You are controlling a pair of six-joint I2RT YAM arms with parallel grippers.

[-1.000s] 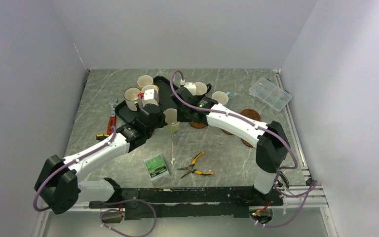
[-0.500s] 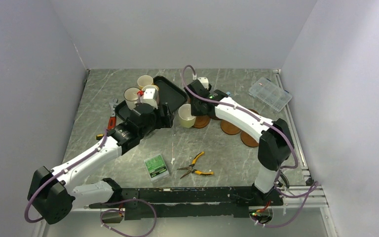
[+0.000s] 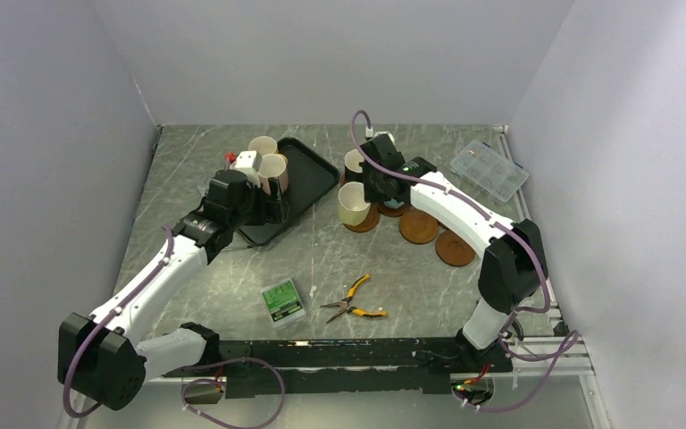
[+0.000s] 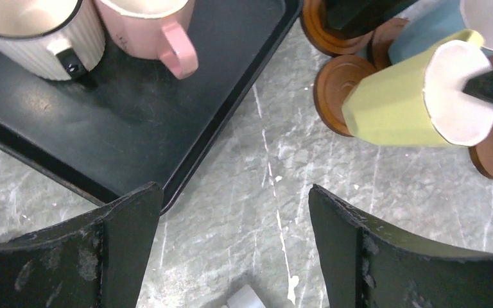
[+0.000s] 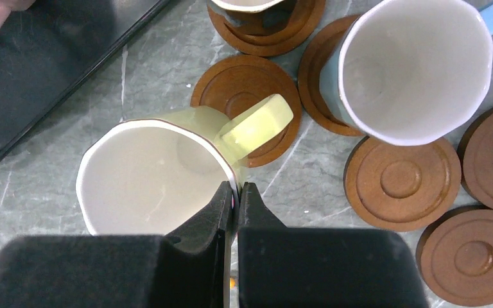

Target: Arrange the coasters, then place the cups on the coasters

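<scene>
Top: yellow-green mug (image 3: 354,204) at nearest-left coaster (image 3: 365,222), just R of tray (image 3: 308,170)
L wrist: left gripper (image 4: 234,199) spread wide, empty, over tray edge
R wrist: right gripper (image 5: 236,192) pinching mug's rim, mug partly over coaster

This looks like a robotics lab test cell. Plain pale walls (image 3: 339,63) close in a stone-patterned table (image 3: 411,277), where two white robot arms (image 3: 451,210) stand on a black rail (image 3: 348,353). Yellow pliers (image 3: 353,302) and a clear parts box (image 3: 489,170) lie on the table.
</scene>
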